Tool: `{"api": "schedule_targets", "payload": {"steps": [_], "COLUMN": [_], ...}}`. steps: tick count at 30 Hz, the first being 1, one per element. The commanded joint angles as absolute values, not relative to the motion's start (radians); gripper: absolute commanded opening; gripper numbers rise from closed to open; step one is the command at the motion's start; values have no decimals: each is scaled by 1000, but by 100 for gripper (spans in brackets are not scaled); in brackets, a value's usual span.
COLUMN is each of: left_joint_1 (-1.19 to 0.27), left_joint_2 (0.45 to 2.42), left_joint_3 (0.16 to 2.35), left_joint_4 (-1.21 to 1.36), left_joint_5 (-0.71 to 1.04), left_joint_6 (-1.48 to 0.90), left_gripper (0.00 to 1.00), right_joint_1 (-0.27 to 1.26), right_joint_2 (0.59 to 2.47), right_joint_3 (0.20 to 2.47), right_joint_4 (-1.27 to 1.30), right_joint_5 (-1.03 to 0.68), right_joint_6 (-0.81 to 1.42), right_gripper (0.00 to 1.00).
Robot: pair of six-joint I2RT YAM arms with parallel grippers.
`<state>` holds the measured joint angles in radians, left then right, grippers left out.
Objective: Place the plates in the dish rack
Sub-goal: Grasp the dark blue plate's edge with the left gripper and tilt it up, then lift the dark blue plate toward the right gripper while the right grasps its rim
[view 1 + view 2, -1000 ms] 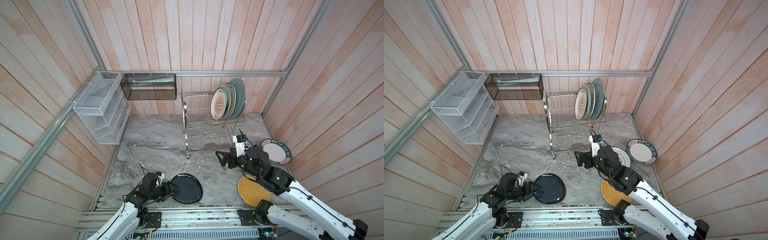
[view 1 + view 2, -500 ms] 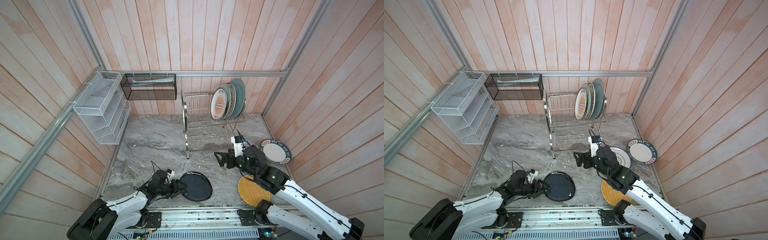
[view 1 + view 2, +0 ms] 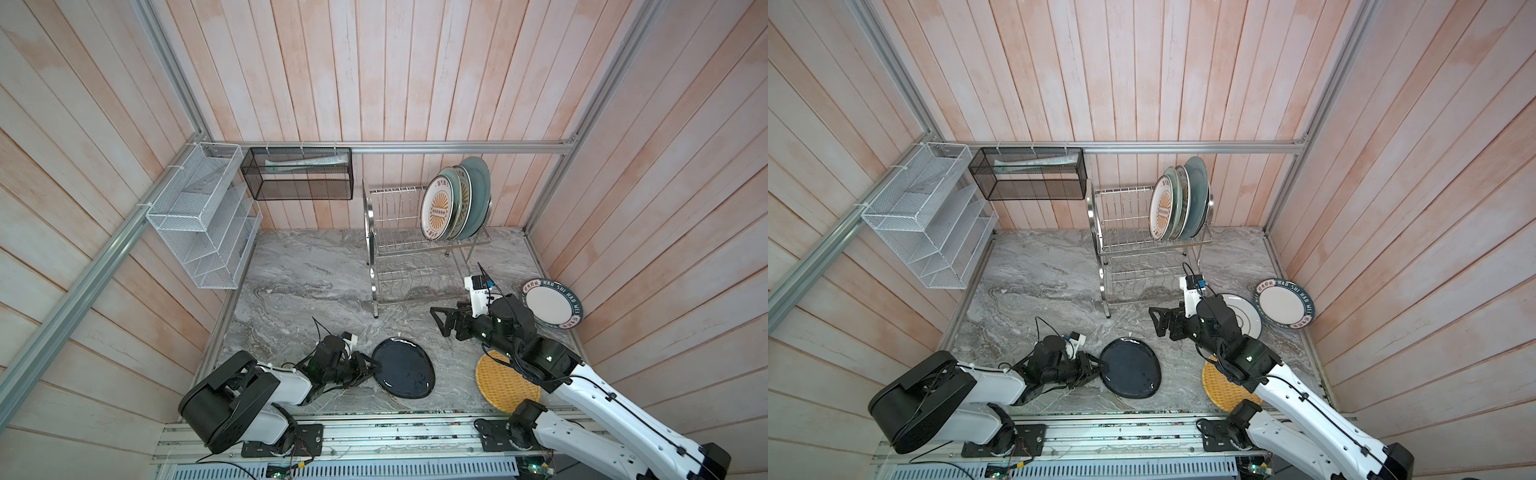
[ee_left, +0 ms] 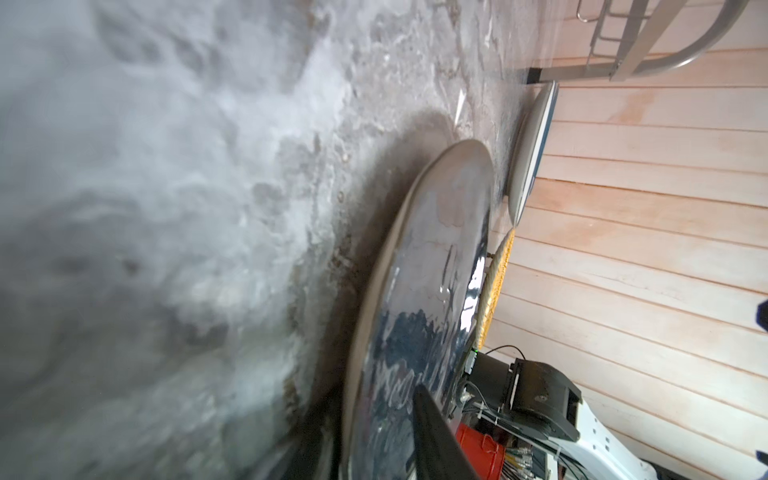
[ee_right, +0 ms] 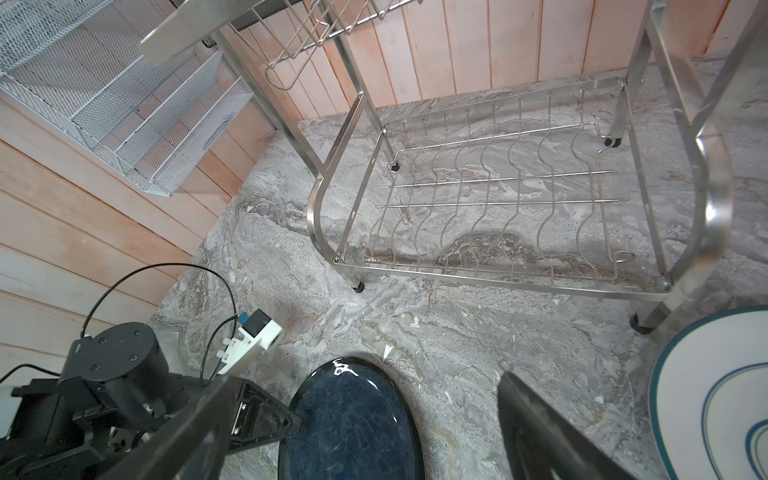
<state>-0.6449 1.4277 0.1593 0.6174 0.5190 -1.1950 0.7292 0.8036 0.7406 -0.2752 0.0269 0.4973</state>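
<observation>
The dark navy plate [image 3: 403, 370] lies on the bench [image 3: 299, 282] in front of the dish rack [image 3: 415, 257], well apart from it. The left tool [image 3: 371, 366] comes in low at the plate's rim, one finger over the glazed face and one under, since a flat plate offers only its edge. The wrist view shows the rim between the two fingers.

The right tool [image 3: 439, 321] hovers between that plate and the rack's lower tier, jaws wide apart and empty, probably waiting to take the plate over.

Four racked plates [image 3: 440, 208] stand on edge at the right end of the rack's upper tier, held by the prongs. The slots beside them and the whole lower tier are free.

Four plates remain outside the rack:
- the navy one
- a yellow woven plate [image 3: 498, 386] in front of the rack's right end
- a white lettered plate [image 3: 550, 303] propped against the wall to the rack's right
- a white ringed plate [image 3: 1246, 318] half hidden under the right arm
</observation>
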Motion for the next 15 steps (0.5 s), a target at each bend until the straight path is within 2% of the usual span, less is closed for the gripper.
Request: {"api": "schedule_targets", "payload": {"steps": [1,8,11,15], "left_joint_1": [-646,-646,-647,-646], "left_joint_2": [1466,1498,1482,1374], "left_joint_3": [149,154,157,163], "left_joint_4": [549,686,763,739], "left_joint_5": [433,478,513,512], "left_joint_6": [-1182,-1201,-1224,-1230], "left_gripper": [22,0,0,0], "right_joint_1": [723,723,721,713], "right_joint_2": [793,789,781,762], "right_joint_3": [726,704,699,704], "right_joint_4": [-253,-242,-245,-253], "right_joint_5": [8,-21,-37,-62], "right_joint_6": [510,519,522,520], "right_gripper": [98,98,98,98]}}
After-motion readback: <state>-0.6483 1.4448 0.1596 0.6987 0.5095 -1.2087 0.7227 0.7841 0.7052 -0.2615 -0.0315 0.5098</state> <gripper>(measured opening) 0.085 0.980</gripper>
